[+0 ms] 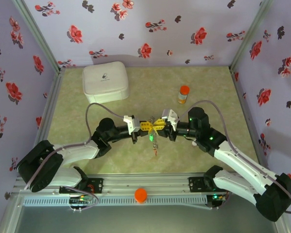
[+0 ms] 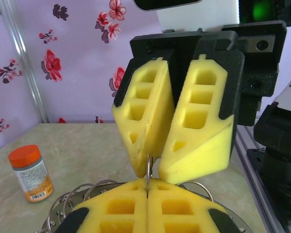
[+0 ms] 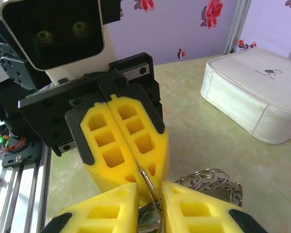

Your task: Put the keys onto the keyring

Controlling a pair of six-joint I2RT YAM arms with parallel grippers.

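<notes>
white case (image 1: 105,82) back left, orange-capped bottle (image 1: 183,94) back right, bare table (image 1: 150,87) between

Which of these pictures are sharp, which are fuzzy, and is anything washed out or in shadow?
Top external: evenly lit but soft, hardly any shadow, the keys too small to make out. Left wrist: yellow fingers crisp, orange-capped bottle slightly soft. Right wrist: white case bright, nearly washed out.

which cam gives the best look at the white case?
Top external: the white case sits whole and unobstructed at the back left of the table, all four rounded corners in frame. Right wrist shows it closer, with its seam and small printed logo, but its right end is cut off by the frame edge.
</notes>
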